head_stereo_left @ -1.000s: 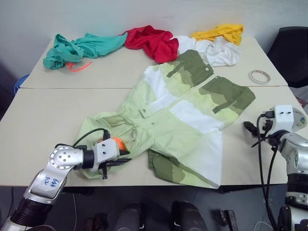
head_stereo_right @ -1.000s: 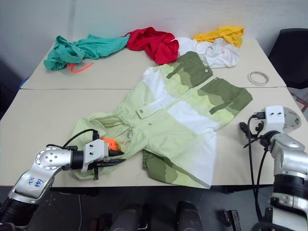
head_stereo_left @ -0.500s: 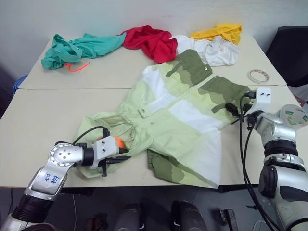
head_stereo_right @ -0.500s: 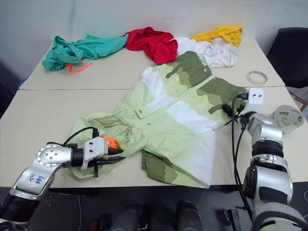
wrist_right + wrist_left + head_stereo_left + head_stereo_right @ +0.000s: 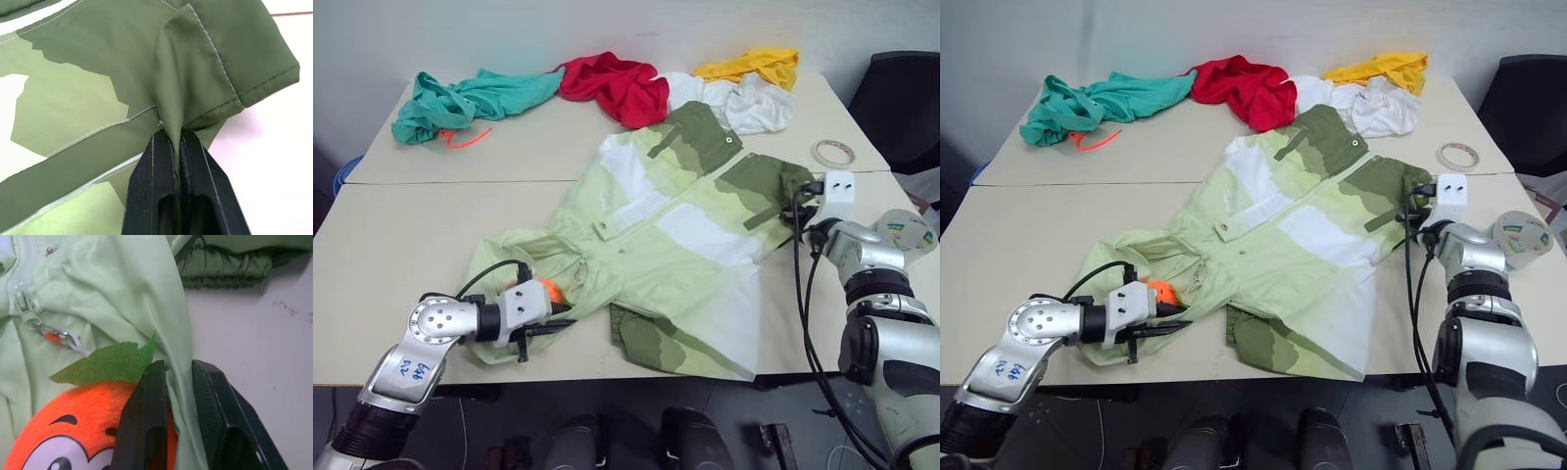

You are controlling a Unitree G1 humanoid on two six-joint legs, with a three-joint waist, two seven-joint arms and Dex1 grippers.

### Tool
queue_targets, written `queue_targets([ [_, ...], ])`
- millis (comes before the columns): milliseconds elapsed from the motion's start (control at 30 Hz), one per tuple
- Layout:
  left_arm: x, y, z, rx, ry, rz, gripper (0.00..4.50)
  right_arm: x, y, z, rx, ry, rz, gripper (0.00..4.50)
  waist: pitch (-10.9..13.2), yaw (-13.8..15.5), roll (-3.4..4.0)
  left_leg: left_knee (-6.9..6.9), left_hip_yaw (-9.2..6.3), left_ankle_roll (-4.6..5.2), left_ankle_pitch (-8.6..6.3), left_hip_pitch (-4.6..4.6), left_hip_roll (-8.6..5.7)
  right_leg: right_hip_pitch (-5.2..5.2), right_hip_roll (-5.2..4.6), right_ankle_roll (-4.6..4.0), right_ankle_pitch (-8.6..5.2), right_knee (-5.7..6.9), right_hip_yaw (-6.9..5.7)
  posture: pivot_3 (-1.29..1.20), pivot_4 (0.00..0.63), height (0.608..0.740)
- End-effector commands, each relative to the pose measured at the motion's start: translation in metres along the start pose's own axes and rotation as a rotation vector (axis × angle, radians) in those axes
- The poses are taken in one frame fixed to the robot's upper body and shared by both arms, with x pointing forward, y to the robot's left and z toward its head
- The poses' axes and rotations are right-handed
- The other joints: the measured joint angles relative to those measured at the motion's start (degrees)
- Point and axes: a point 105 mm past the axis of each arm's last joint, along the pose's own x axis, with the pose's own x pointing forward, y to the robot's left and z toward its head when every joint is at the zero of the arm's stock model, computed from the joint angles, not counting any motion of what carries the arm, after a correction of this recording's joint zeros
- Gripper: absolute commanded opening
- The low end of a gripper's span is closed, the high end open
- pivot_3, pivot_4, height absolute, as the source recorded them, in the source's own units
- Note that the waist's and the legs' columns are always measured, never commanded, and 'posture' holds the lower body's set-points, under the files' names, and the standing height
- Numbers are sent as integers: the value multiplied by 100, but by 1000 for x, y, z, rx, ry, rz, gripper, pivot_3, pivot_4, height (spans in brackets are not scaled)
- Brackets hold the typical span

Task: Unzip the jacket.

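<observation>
though crowded, one jacket pinched

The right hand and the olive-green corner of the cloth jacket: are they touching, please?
Touching: in the right wrist view, the right hand pinches a fold of the jacket.

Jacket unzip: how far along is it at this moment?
Not begun: both grips look set. The left end effector pinches a pale green fold of the jacket beside an orange plush toy; the right end effector is shut on an olive fold at the hem corner. In hand: holding the cloth at both ends. Left: the zipper pull sits untouched with the front closed, so the unzipping itself remains.
</observation>
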Motion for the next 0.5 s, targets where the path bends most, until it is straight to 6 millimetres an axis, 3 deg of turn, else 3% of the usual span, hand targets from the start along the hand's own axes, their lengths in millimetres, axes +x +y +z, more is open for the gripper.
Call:
queue_targets([
  [33, -16, 23, -29, -17, 112, 122, 908, -17, -21, 1, -20, 26, -11, 14, 0, 16, 0, 0, 0, 0, 0, 0, 0, 0, -2, 0, 0, 0, 0, 0, 150, 740],
  [133, -24, 40, -37, -10, 137, 186, 908, -35, -16, -12, 10, 87, 49, 14, -1, 49, -1, 0, -2, 1, -1, 0, 0, 1, -6, 0, 0, 0, -1, 0, 150, 740],
  [233, -35, 50, -40, -18, 139, 211, 908, -65, -1, -28, 28, 159, 124, 14, -4, 111, -3, -1, -7, -3, -4, -1, 5, 1, -9, 0, 0, -2, -1, 0, 150, 740],
  [500, -53, 49, -52, -38, 154, 188, 908, -141, 49, -61, 64, 294, 221, 14, -8, 116, -3, -6, -5, -12, -18, 1, 17, -6, -7, -1, -1, -8, 2, 0, 150, 740],
])
